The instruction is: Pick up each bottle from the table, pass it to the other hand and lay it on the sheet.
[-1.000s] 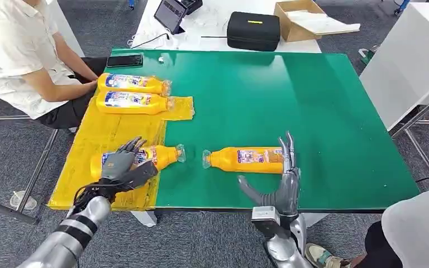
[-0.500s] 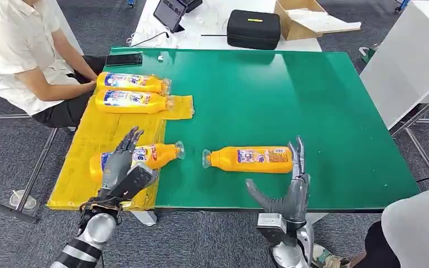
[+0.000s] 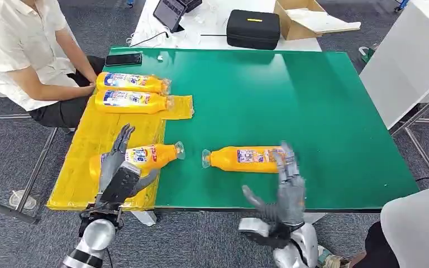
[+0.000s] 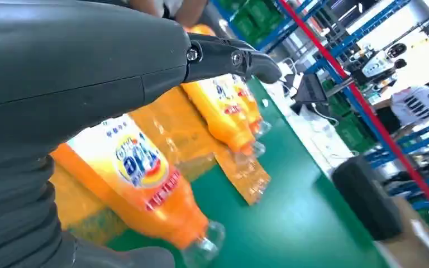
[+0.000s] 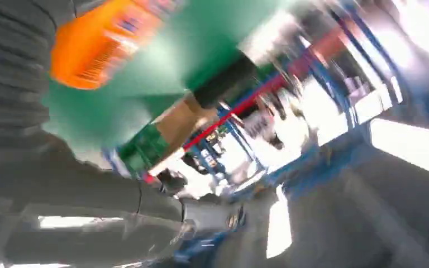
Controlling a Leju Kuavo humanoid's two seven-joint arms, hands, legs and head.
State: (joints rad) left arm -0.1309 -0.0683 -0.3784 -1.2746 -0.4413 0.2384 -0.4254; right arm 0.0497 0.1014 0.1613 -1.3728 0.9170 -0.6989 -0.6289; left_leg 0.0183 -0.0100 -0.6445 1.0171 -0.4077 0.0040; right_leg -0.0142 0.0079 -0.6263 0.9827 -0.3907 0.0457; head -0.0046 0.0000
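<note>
On the green table (image 3: 313, 111) four orange bottles lay on their sides. Two of them, the far bottle (image 3: 131, 82) and the second bottle (image 3: 134, 101), rested side by side at the far end of the yellow sheet (image 3: 89, 139), caps pointing toward the table's middle, close to the seated person (image 3: 22, 56) in a white shirt. A third bottle (image 3: 142, 156) lay at the near end of the sheet, its body on the yellow plastic and its clear cap reaching over the sheet's edge onto the green. The left hand (image 3: 120, 170) stood at that bottle's near side with its fingers spread and raised over the label, holding nothing; whether any finger touched the bottle could not be told from the head view, and the left wrist view showed the bottle (image 4: 145, 190) lying free beneath the thumb. The fourth bottle (image 3: 246, 159) lay on the bare green surface, well apart from the sheet, its cap facing the third bottle's cap. The right hand (image 3: 282, 195) hovered at the table's near edge just beside the base of that bottle, blurred, fingers apart and pointing upward, gripping nothing. Beyond the green surface, on a white table, sat a black case (image 3: 253, 29), a cardboard box (image 3: 307, 18) and a tablet (image 3: 170, 12); a dark phone (image 3: 124, 59) lay at the green table's far corner.
</note>
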